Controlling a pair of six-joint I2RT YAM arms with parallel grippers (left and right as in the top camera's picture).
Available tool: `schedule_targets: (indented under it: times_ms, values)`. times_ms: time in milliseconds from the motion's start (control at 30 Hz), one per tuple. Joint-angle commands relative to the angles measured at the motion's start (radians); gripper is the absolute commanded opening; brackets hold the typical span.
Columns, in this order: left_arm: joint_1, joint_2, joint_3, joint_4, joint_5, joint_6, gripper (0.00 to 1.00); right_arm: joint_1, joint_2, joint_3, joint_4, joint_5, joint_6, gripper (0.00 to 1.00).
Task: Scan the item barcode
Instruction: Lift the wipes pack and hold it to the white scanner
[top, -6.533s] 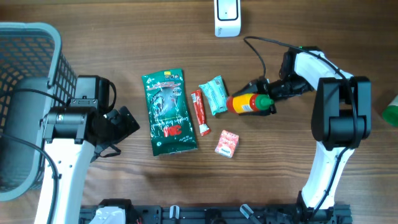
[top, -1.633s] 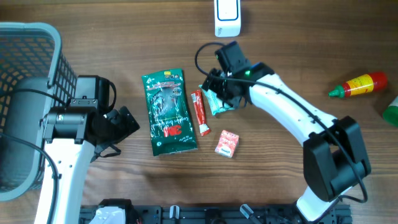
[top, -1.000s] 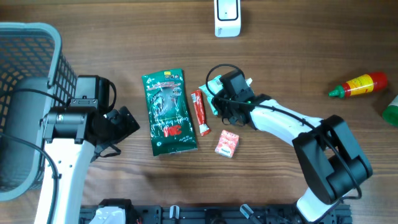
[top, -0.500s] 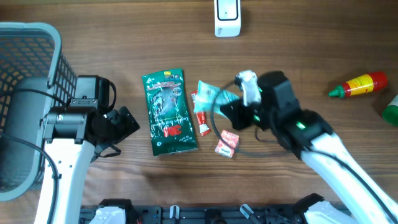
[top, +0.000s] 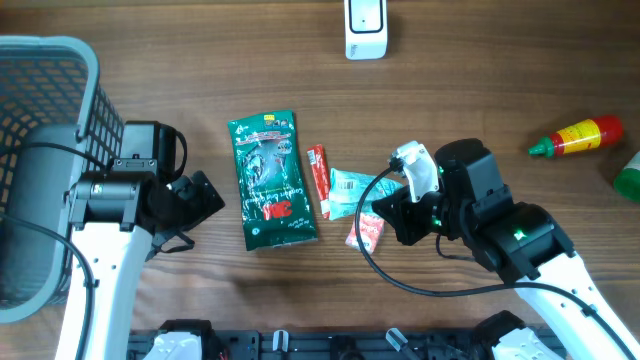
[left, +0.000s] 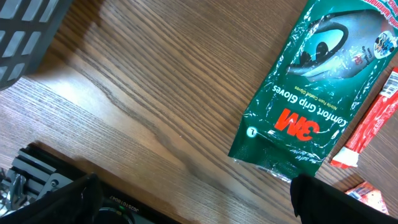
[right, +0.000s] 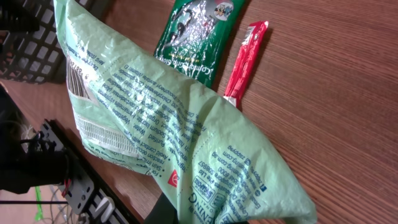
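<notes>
Lifted off the table (top: 200, 60) now, the limp, light packet (top: 350, 190) hung edge-pinched in my right gripper (top: 386, 204).

Pale green packet (top: 350, 192), small print, crinkled, was held aloft and tilted, right of the green glove pack (top: 272, 180). White scanner (top: 366, 28) stood beyond that pack, well apart.

Bright, even, diffuse light from above; only faint, soft shadows on the table (top: 200, 40) beside the arms. Overhead view sharp, no visible edge distortion. White glare streaks on the glossy green glove packet (left: 323, 74) and on the crinkled pale green pouch (right: 186, 143). Dark and blurred close to the lens: left fingers (left: 339, 199). Left edge of right wrist view dim, soft.
</notes>
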Motion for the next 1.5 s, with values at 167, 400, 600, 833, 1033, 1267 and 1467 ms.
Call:
schedule_targets:
  times_ms: [167,400,600,833,1033,1267,1467]
  values:
    - [0.006,0.0,-0.003,0.0,0.005,0.015,1.0,0.0,-0.008,0.003,0.026,0.046,-0.006,0.05]
    - [0.006,0.0,-0.003,0.0,0.005,0.015,1.0,0.0,-0.007,0.003,0.039,0.076,-0.048,0.05]
    - [0.006,0.0,-0.003,0.0,0.005,0.015,1.0,0.0,0.029,0.003,0.188,0.354,-0.081,0.05]
    - [0.006,0.0,-0.003,0.0,0.005,0.015,1.0,0.0,0.238,0.003,0.534,0.632,-0.438,0.05]
    - [0.006,0.0,-0.003,-0.001,0.005,0.015,1.0,0.0,0.466,0.003,1.067,1.019,-0.7,0.05]
    - [0.006,0.0,-0.003,0.0,0.005,0.015,1.0,-0.012,0.745,0.003,1.737,1.01,-1.073,0.05]
    - [0.006,0.0,-0.003,-0.001,0.005,0.015,1.0,-0.127,0.983,0.088,1.911,0.79,-1.227,0.05]
